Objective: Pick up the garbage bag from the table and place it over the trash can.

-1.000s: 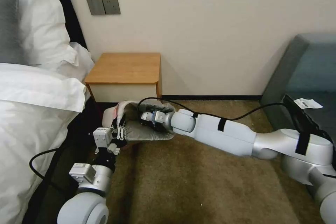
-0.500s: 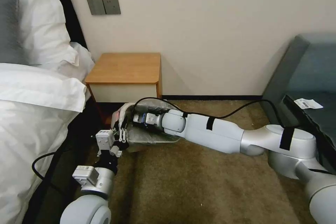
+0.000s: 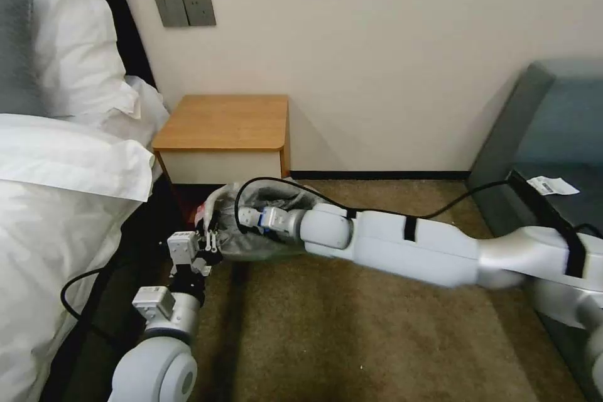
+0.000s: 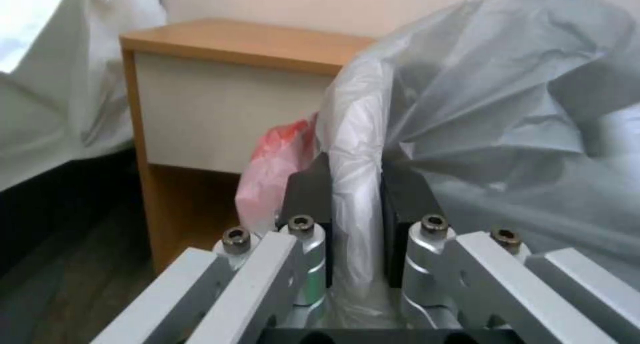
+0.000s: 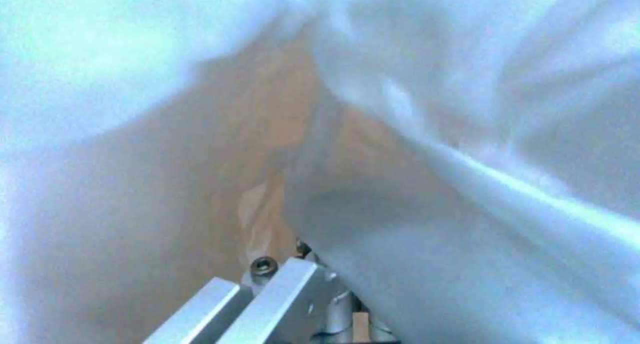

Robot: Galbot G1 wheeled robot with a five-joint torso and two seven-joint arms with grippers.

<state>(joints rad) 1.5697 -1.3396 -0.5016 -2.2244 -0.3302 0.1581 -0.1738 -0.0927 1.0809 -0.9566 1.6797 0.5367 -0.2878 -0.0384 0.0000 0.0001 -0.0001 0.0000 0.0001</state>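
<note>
the garbage bag point(image 3: 276, 226) sits low by the worktop point(image 3: 226, 122). the left hand point(image 4: 357, 204) pinches its rim fold; the right hand's point(image 3: 248, 218) grip is hidden inside. the bag looks light, limp and slippery, best held at the rim.

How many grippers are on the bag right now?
2. The left gripper is clamped on a fold of the garbage bag at its mouth, in front of the table. The right gripper reaches inside the bag; its grip is hidden by plastic.
</note>
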